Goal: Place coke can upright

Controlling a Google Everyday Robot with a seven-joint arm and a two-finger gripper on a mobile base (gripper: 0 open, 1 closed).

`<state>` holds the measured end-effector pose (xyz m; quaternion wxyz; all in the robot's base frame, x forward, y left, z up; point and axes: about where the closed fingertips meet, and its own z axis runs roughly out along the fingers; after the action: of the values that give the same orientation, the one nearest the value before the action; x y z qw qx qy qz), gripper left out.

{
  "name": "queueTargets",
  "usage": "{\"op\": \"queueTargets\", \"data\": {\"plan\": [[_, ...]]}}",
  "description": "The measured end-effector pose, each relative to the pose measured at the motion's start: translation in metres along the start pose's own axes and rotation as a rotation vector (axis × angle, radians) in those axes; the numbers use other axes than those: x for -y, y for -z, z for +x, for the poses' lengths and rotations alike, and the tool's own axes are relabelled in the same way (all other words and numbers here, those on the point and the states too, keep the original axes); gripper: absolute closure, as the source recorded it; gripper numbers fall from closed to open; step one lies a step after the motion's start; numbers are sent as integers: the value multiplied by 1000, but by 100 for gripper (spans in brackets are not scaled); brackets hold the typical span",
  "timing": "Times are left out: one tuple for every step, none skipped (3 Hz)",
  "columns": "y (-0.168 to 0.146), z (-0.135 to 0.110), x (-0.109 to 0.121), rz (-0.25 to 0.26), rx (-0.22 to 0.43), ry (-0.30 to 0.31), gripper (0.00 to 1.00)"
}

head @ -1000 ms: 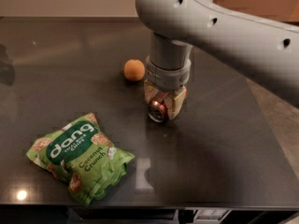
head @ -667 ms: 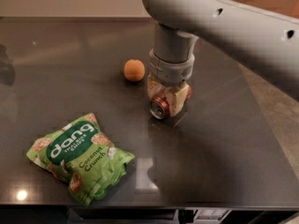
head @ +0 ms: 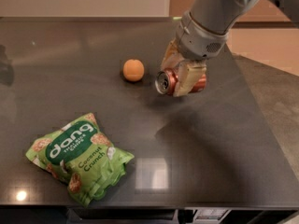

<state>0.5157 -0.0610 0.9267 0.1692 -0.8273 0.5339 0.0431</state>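
Note:
The coke can is red-brown with a silver top. It lies on its side in the air, its top facing left, held above the dark table. My gripper is shut on the can, with one tan finger across its middle. The grey arm reaches in from the upper right. The can hangs just right of the orange fruit and casts a shadow on the table below it.
A green Dang Coconut Crunch snack bag lies at the front left of the table. The orange fruit sits near the table's middle. The table's right edge borders a grey floor.
The gripper has lifted the can off the table and turned it so its top faces left. The arm has swung up and to the right.

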Motion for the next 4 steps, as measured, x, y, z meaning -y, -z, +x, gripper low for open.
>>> {"op": "queueTargets", "data": {"plan": [[23,-1,-1,97,177,-204,100],[30,1,-7,156,359,-369,100],[30,3,-13,188,550,-479,100],[27,5,-18,208,714,-550,100]]}}
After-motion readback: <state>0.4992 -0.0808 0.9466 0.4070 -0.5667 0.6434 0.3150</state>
